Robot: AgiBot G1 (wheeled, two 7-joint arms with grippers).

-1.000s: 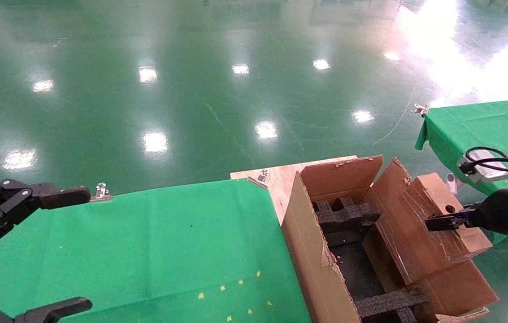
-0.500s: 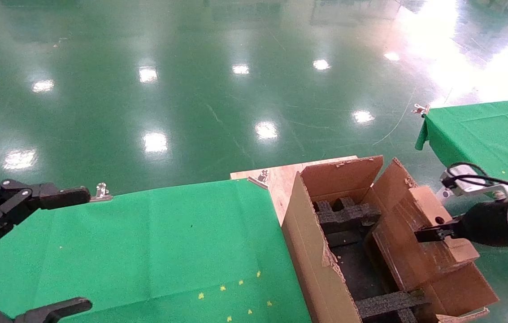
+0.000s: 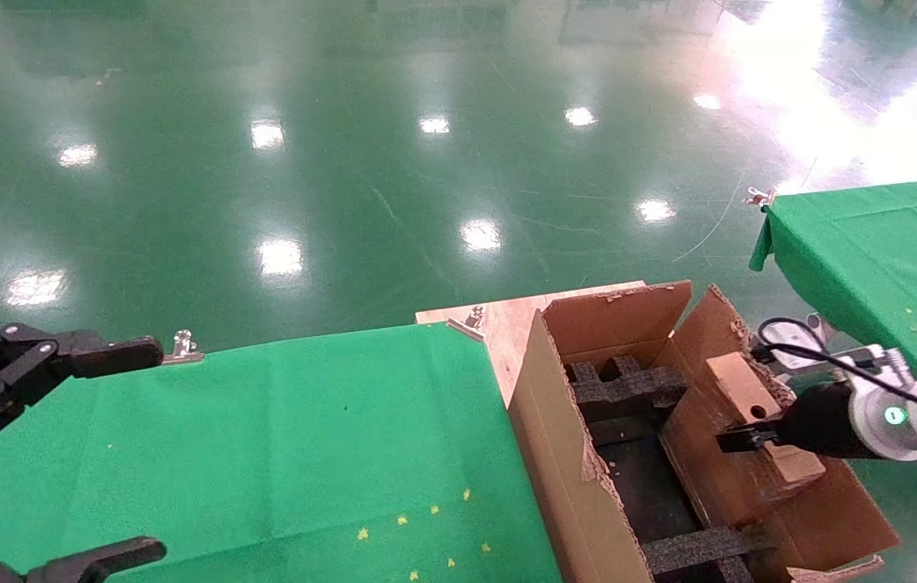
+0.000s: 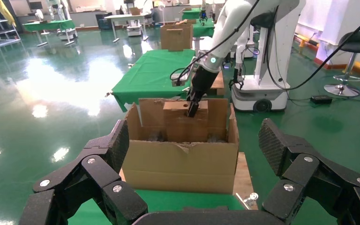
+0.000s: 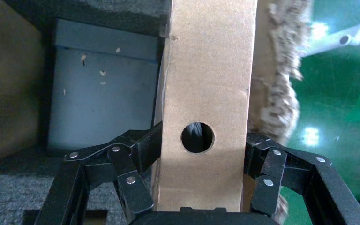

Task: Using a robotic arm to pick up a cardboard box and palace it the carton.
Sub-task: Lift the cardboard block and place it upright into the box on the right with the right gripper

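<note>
The small brown cardboard box [image 3: 737,389] with a round hole is tilted in the right side of the large carton [image 3: 571,437]. My right gripper [image 3: 737,440], on the white arm with a green ring, is shut on it. In the right wrist view the fingers [image 5: 140,150] press both sides of the box [image 5: 206,84], with the carton's dark inside beneath. The left wrist view shows the box [image 4: 178,122] held partly inside the carton [image 4: 180,161]. My left gripper [image 3: 126,453] is parked open over the green table at the far left.
Black foam inserts [image 3: 628,389] cross the carton's inside. The carton stands on a wooden board [image 3: 507,320] beside the green-clothed table [image 3: 264,445]. Another green table [image 3: 871,243] stands to the right. A white robot base [image 4: 262,89] and a chair [image 4: 351,51] stand beyond the carton.
The right arm has carried the cardboard box almost straight down into the carton's right side. The left arm has not moved.
</note>
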